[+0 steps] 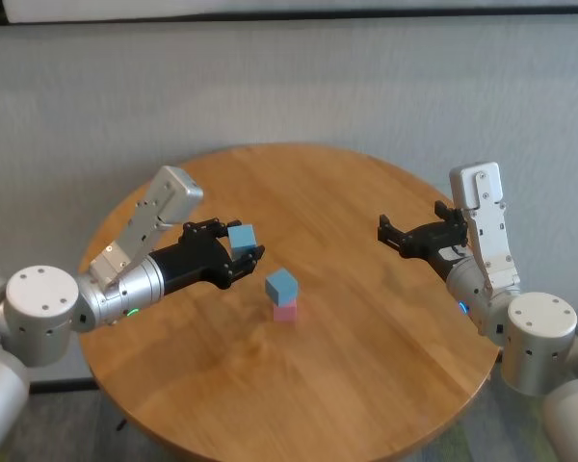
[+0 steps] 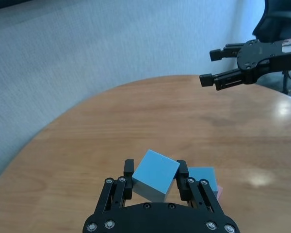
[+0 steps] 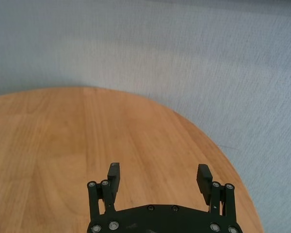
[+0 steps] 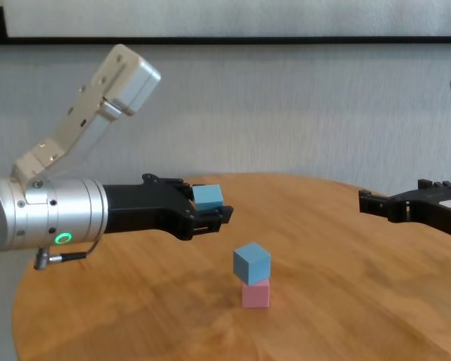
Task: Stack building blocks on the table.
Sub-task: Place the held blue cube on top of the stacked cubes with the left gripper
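Observation:
A light blue block (image 1: 281,285) sits on the pink block (image 1: 285,310) near the middle of the round wooden table (image 1: 366,327); the pair also shows in the chest view, blue (image 4: 252,262) on pink (image 4: 255,293). My left gripper (image 1: 248,246) is shut on the second light blue block (image 1: 242,237), held above the table to the left of the stack. In the left wrist view this block (image 2: 155,174) sits tilted between the fingers (image 2: 129,169), with the stack's blue block (image 2: 202,176) just behind. My right gripper (image 1: 385,231) hovers open and empty over the table's right side.
A grey wall (image 1: 289,87) runs behind the table. The table's right half under the right gripper (image 3: 157,175) is bare wood (image 3: 63,145). The right gripper also shows far off in the left wrist view (image 2: 208,67).

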Motion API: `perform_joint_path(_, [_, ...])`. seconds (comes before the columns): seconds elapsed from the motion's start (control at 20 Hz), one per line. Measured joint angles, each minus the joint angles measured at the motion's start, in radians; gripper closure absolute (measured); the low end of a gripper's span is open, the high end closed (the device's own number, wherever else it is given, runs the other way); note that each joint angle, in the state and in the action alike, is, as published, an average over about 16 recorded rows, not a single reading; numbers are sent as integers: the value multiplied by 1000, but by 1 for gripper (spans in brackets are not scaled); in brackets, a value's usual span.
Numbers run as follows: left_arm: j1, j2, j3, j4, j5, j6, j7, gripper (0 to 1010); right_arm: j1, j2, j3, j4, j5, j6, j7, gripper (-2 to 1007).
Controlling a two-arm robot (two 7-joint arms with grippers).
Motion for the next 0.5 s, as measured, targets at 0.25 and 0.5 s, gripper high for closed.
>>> perform_joint_path(0.25, [-2, -6, 2, 13, -33, -18, -17, 468, 0, 0, 0, 0, 0, 0, 0, 4])
perform_joint_path(0.5, [-6, -9, 14, 18, -49, -13, -25, 468, 0, 0, 0, 0, 0, 0, 0, 4])
